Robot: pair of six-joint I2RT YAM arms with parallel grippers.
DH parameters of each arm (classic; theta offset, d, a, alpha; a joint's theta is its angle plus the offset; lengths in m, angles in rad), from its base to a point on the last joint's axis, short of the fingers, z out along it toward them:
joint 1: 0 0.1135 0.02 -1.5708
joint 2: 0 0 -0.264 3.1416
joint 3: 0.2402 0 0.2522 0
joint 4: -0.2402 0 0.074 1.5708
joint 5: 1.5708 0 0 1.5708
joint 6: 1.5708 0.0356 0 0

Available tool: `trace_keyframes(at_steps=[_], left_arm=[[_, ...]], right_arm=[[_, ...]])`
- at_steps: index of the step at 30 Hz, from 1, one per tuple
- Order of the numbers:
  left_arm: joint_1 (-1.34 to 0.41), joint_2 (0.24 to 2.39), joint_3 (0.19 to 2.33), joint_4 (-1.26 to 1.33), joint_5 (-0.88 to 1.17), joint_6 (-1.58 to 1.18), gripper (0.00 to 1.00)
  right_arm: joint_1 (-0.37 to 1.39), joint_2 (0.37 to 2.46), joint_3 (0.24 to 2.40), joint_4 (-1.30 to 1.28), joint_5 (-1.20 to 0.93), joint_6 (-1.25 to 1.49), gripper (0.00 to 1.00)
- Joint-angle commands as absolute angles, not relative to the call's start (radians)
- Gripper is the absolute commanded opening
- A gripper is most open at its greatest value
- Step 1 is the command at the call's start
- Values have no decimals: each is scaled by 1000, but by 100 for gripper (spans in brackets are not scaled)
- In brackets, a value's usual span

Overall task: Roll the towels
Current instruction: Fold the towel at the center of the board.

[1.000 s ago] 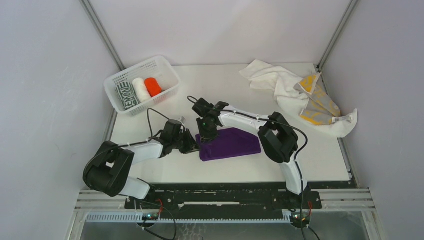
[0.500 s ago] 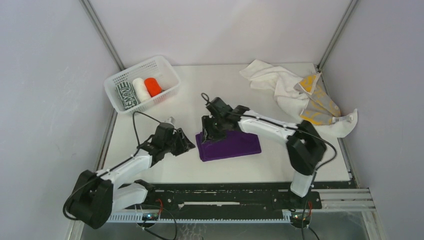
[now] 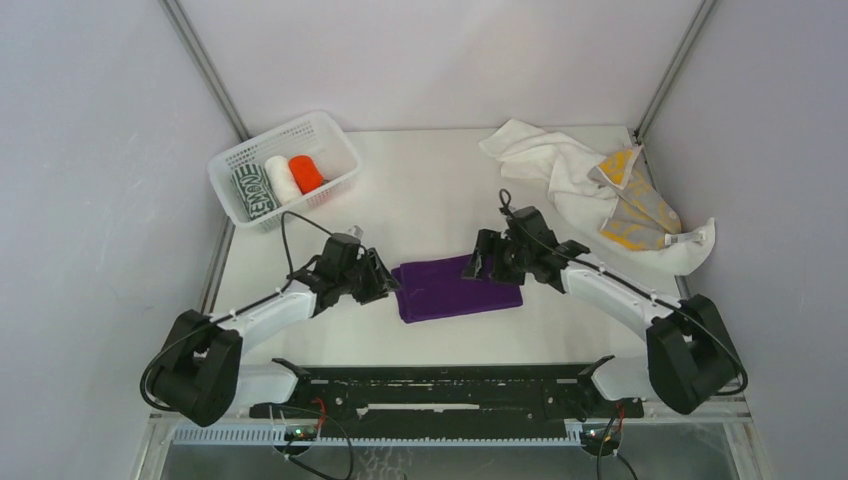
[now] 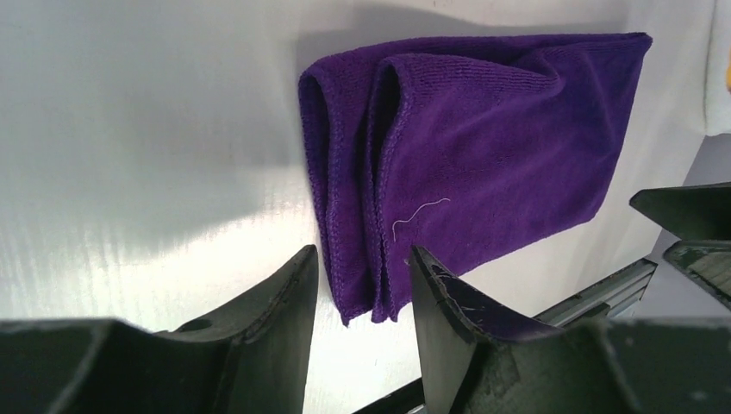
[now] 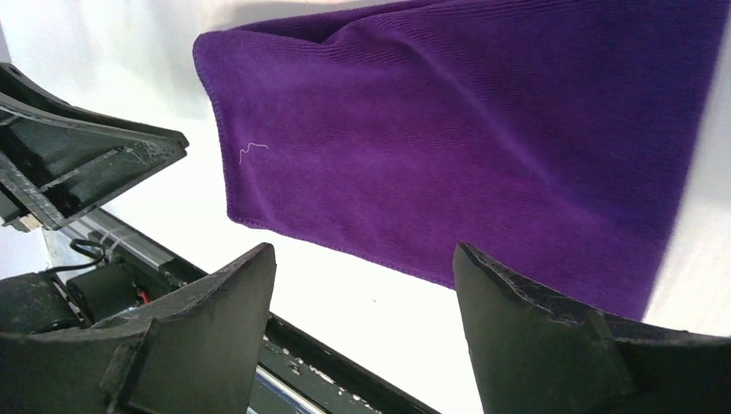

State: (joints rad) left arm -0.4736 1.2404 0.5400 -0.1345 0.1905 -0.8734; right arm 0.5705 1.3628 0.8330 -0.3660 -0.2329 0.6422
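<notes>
A purple towel (image 3: 455, 288) lies folded flat on the white table, near the middle front. My left gripper (image 3: 385, 280) hovers at its left end. The left wrist view shows those jaws open (image 4: 362, 254) above the towel's folded edges (image 4: 483, 147), clamping nothing. My right gripper (image 3: 480, 268) hangs over the towel's far right part, open wide (image 5: 362, 250) and empty, with the purple cloth (image 5: 465, 129) beneath. Rolled dark green-and-white (image 3: 252, 190), white (image 3: 281, 178) and orange-red (image 3: 305, 172) towels sit in a basket. A loose white towel (image 3: 545, 165) and a yellow-and-grey one (image 3: 635, 205) lie crumpled at the back right.
The white mesh basket (image 3: 270, 133) stands at the back left corner. Grey walls close in the table on three sides. A black rail (image 3: 440, 385) runs along the near edge. The left gripper's fingers (image 5: 86, 164) show in the right wrist view.
Both grippers have opened and let go of the purple towel. The right gripper moved from the towel's left end toward its right side. The left gripper stayed at the left end.
</notes>
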Motion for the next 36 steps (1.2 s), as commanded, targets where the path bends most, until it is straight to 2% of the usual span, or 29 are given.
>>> trace_keyframes(at_steps=[1, 7, 22, 25, 28, 32, 36], left_arm=[[-511, 1276, 608, -80, 220, -886, 47], [-530, 1328, 640, -71, 224, -891, 37], [-543, 1470, 666, -56, 224, -900, 34], [-548, 1467, 673, -52, 227, -900, 26], [-554, 1441, 686, -76, 214, -895, 12], [-565, 1392, 706, -124, 183, -884, 3], [-575, 1336, 718, -169, 158, -882, 0]], right_arm=[[492, 1241, 757, -207, -293, 622, 77], [386, 1167, 680, -185, -307, 601, 78], [299, 1134, 640, -187, -339, 563, 78], [289, 1131, 637, -190, -344, 559, 77], [281, 1131, 635, -193, -349, 555, 77], [270, 1125, 637, -200, -351, 551, 77], [257, 1119, 635, -208, -354, 543, 77]])
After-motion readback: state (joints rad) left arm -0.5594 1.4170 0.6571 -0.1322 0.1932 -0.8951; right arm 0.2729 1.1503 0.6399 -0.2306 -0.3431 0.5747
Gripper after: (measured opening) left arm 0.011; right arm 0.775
